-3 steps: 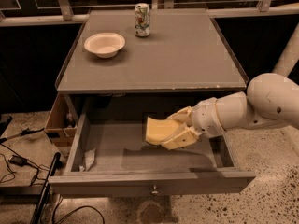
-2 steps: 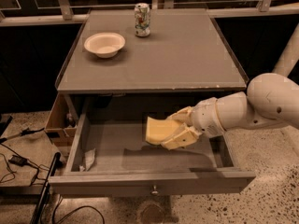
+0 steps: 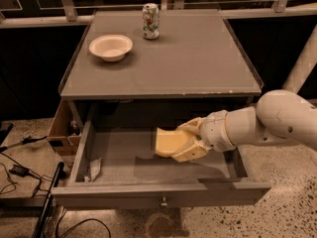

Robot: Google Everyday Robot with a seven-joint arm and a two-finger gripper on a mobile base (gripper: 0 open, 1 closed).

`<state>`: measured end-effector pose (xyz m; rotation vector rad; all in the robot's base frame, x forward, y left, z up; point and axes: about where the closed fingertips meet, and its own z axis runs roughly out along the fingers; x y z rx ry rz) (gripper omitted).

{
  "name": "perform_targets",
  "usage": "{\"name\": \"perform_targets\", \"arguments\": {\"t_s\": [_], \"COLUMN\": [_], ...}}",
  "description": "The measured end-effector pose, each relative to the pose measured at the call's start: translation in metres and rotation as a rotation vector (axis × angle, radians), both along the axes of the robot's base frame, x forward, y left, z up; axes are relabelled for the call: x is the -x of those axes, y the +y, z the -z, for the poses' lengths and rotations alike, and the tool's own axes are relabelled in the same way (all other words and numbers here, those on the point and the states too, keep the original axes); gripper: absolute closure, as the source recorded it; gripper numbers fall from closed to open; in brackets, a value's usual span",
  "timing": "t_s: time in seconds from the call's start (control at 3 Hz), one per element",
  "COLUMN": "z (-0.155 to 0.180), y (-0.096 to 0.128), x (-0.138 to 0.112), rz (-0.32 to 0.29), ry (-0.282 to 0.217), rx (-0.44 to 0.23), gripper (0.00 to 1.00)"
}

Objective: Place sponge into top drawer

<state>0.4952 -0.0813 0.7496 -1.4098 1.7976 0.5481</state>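
Observation:
The pale yellow sponge is held inside the open top drawer, a little above its flat grey bottom, right of centre. My cream-coloured gripper reaches in from the right and is shut on the sponge's right end, one finger above it and one below. The drawer is pulled fully out, with a small knob at front centre.
A white bowl and a drink can stand on the grey tabletop above the drawer. A crumpled white scrap lies in the drawer's left front corner. Cables lie on the floor at left.

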Motion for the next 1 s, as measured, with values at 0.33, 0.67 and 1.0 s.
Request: {"name": "perform_targets", "arguments": {"t_s": [0.33, 0.67, 1.0], "z": [0.015, 0.032, 0.054], "y": [0.004, 0.011, 0.016], "x": [-0.017, -0.038, -0.057], "rz": [-0.007, -0.020, -0.029], "ry": [-0.085, -0.138, -0.140], "rx": [0.027, 0.047, 0.059], "gripper": [1.00, 1.00, 1.00]}}
